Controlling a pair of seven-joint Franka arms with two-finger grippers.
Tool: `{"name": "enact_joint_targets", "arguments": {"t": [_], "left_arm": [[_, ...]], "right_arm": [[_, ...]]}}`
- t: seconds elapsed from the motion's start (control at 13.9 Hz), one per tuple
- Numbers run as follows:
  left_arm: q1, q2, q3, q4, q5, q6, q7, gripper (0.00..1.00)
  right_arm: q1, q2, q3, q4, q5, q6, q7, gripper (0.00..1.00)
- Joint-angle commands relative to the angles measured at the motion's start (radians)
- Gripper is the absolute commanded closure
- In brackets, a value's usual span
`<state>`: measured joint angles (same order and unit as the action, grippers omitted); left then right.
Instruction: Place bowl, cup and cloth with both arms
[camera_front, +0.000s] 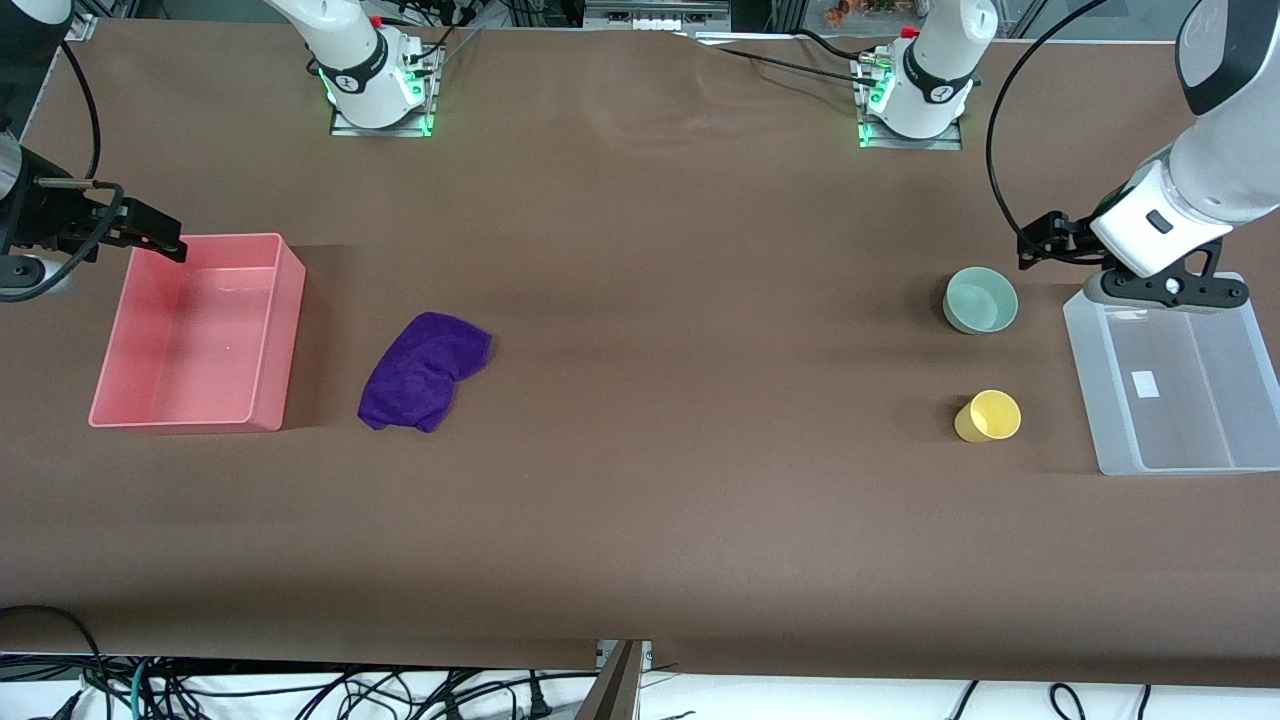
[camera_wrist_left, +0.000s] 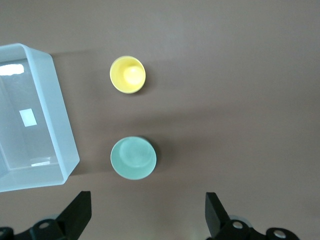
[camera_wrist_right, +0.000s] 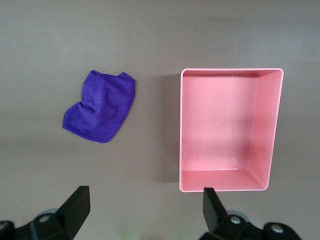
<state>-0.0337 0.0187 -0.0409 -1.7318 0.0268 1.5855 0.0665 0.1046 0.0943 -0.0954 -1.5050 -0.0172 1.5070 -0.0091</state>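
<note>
The mint-green bowl (camera_front: 981, 300) stands upright toward the left arm's end of the table. The yellow cup (camera_front: 988, 416) stands upright on the table, nearer the front camera than the bowl. The purple cloth (camera_front: 425, 370) lies crumpled beside the pink bin (camera_front: 275, 330). My left gripper (camera_wrist_left: 147, 215) is open and empty, up in the air by the bowl (camera_wrist_left: 133, 158) and the clear bin's corner; the cup (camera_wrist_left: 127, 74) shows past the bowl. It shows in the front view (camera_front: 1165, 288) too. My right gripper (camera_wrist_right: 145, 212) is open and empty, over the table by the pink bin's (camera_wrist_right: 230, 186) end wall; the cloth (camera_wrist_right: 100, 106) lies beside that bin.
The pink bin is empty. An empty clear plastic bin (camera_front: 1100, 400) stands at the left arm's end of the table, beside the bowl and cup; it also shows in the left wrist view (camera_wrist_left: 60, 135). Brown table surface spans between cloth and bowl.
</note>
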Motion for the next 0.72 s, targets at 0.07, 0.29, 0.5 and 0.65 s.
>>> {"name": "enact_joint_targets", "arguments": {"t": [0.07, 0.29, 0.5, 0.65], "left_arm": [[0.026, 0.010, 0.010, -0.006, 0.002, -0.041, 0.210, 0.00], [0.061, 0.055, 0.009, -0.064, 0.038, 0.022, 0.425, 0.00], [0.121, 0.055, 0.009, -0.249, 0.038, 0.270, 0.612, 0.00], [0.152, 0.063, 0.009, -0.394, 0.038, 0.469, 0.679, 0.00]], "right_arm": [[0.001, 0.010, 0.009, 0.016, -0.003, -0.002, 0.001, 0.00], [0.006, 0.025, 0.026, -0.036, -0.009, -0.001, 0.003, 0.00], [0.007, 0.087, 0.045, -0.153, 0.002, 0.103, -0.008, 0.00], [0.006, 0.107, 0.110, -0.277, 0.006, 0.288, 0.014, 0.00]]}}
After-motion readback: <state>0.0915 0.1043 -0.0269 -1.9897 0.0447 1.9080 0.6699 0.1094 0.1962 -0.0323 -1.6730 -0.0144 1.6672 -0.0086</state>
